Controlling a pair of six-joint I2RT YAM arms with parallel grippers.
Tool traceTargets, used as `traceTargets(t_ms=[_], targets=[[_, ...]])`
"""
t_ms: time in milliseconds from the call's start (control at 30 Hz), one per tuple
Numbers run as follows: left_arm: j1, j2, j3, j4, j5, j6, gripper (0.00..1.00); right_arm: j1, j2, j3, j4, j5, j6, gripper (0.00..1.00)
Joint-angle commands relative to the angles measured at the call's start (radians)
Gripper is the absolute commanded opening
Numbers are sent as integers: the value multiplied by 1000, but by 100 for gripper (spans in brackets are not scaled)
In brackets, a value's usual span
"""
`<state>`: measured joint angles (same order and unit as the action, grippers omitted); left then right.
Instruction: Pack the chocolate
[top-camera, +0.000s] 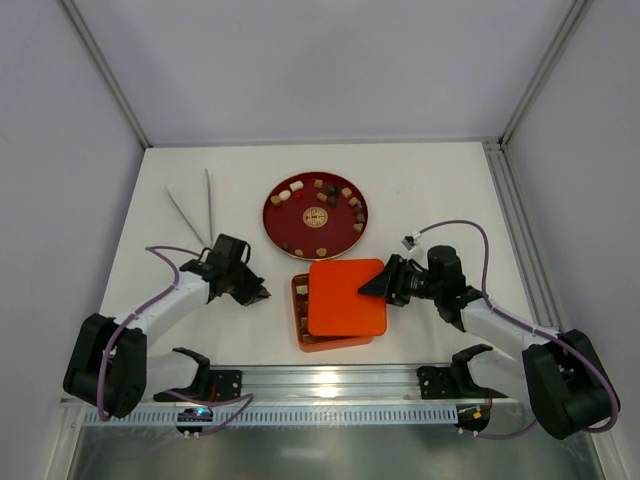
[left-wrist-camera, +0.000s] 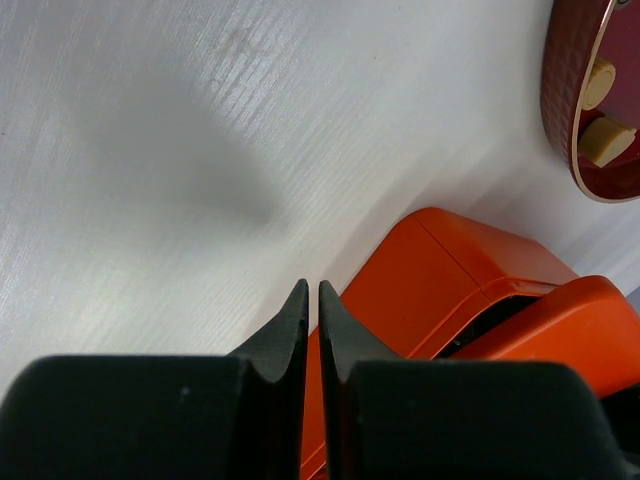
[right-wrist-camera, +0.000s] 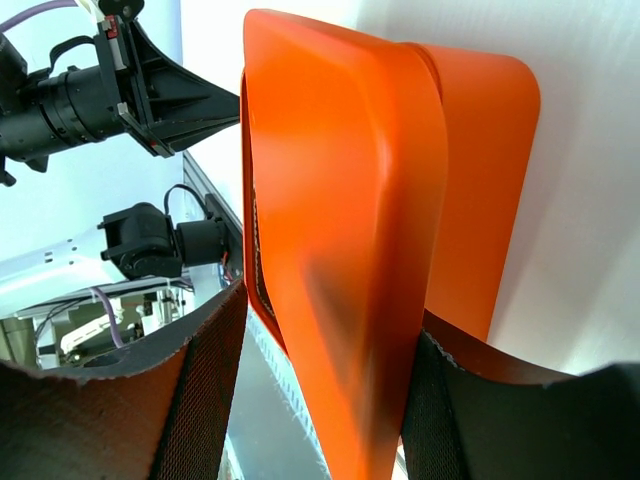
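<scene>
Most chocolate (top-camera: 297, 186) on red plate (top-camera: 300, 228) behind box (top-camera: 297, 310), few pieces in box under lid (top-camera: 345, 297). Lid's right edge clamped in right tool (top-camera: 375, 286); left tool (top-camera: 258, 295) pinched closed, empty, beside box on worktop (top-camera: 430, 200). Likely best: keep lid level, grip firm, avoid dragging box.

The orange lid (top-camera: 346, 297), gripped by the right tool (top-camera: 368, 288), blocks most of the box (top-camera: 300, 330); only its left strip is open. The upper-right counter (top-camera: 440, 190) lies free.
</scene>
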<state>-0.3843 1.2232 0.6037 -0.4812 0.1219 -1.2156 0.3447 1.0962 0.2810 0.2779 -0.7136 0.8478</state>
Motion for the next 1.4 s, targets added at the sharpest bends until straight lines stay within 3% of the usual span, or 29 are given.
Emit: traceTargets(t_ms=[0,833,1367], targets=[[-4,7,34,35,16,22,5,-6,-21,30,-115,54,-75,59],[-2,22,34,70,67,56,10,-92,-144,11,-186,3,-72,59],[-70,85,76,118,110,54,10,-101,-67,61,-267,85,-182,58]])
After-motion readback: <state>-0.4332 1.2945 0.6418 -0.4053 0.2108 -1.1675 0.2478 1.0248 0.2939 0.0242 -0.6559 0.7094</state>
